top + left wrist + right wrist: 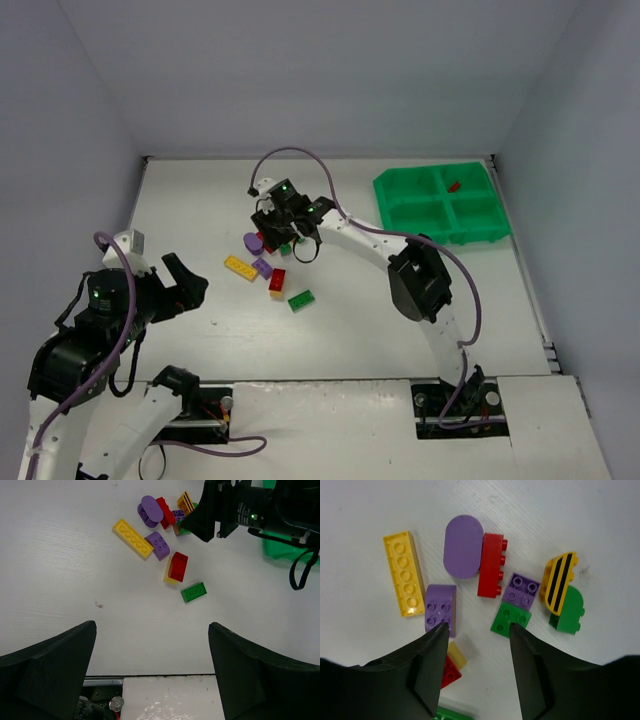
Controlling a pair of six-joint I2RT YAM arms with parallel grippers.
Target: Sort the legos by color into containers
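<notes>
We hold both grippers open, the legos [160,545] loose mid-table.
Nearest, our left gripper [152,630] hangs with matte black jaws spread wide over bare, finely ridged white table [60,570]. Beyond lie a glossy green brick [193,592], a red brick [178,566] on a pale yellow one, a long yellow plate [132,538] and a smooth purple oval [150,509]. Our right gripper [479,630] hovers parted above this cluster, gripping nothing. Far right, well apart, sits the green tray [442,200], one small red piece [454,186] in its far-right compartment.

Mixed-colour legos [277,280] clustered; green tray [441,198] well apart, one red brick [454,186] inside.
</notes>
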